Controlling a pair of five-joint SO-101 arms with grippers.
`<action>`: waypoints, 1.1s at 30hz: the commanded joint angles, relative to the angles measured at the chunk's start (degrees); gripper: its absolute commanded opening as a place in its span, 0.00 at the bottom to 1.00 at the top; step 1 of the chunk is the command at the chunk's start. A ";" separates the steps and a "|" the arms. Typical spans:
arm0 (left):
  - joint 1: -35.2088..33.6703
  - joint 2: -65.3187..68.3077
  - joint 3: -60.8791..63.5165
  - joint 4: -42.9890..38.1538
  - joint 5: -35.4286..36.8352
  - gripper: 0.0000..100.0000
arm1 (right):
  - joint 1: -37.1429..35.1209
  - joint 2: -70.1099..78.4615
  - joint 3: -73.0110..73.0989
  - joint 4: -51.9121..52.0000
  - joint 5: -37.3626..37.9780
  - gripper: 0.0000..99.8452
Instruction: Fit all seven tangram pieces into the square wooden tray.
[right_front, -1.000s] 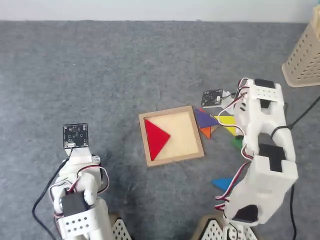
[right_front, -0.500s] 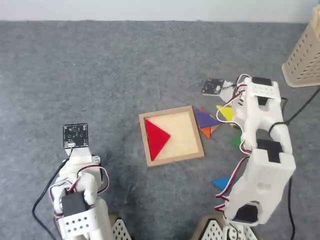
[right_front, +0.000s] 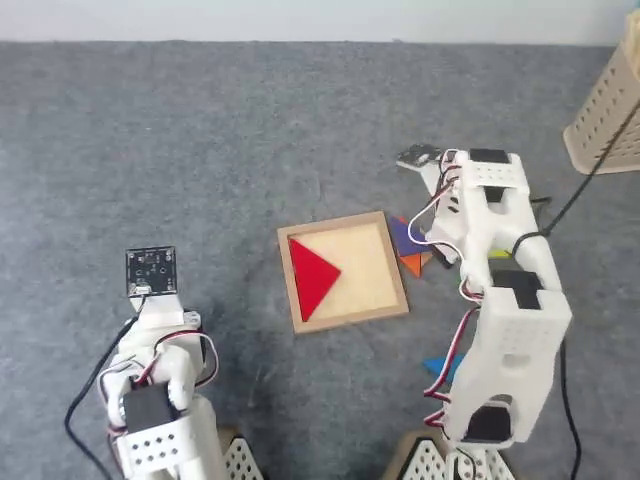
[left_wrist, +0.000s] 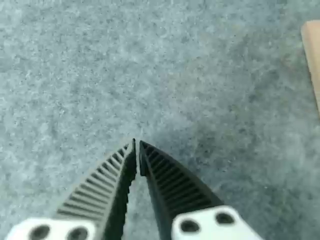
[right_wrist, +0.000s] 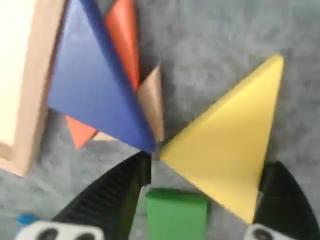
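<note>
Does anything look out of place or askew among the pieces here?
Yes. Right beside the tray, the blue triangle lies on top of the orange piece and partly over a tan piece, so they overlap instead of lying flat and apart. Only the red triangle sits in the tray. Nothing looks damaged.

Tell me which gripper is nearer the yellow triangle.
Right. The right gripper is open around the yellow triangle. The left gripper sits shut over carpet, on the wooden tray's far side.

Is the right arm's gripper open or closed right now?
Open: in the right wrist view the right gripper has its jaws wide apart, either side of the yellow triangle.
</note>
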 joint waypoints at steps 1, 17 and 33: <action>0.18 -0.79 -0.48 0.44 0.44 0.01 | -0.22 -0.57 -6.07 2.77 -4.31 0.34; 0.18 -0.79 -0.48 0.44 0.44 0.01 | -1.01 -0.04 -3.34 -0.92 -4.57 0.34; 0.18 -0.79 -0.48 0.44 0.44 0.01 | -0.92 0.04 -0.26 -3.30 -4.57 0.17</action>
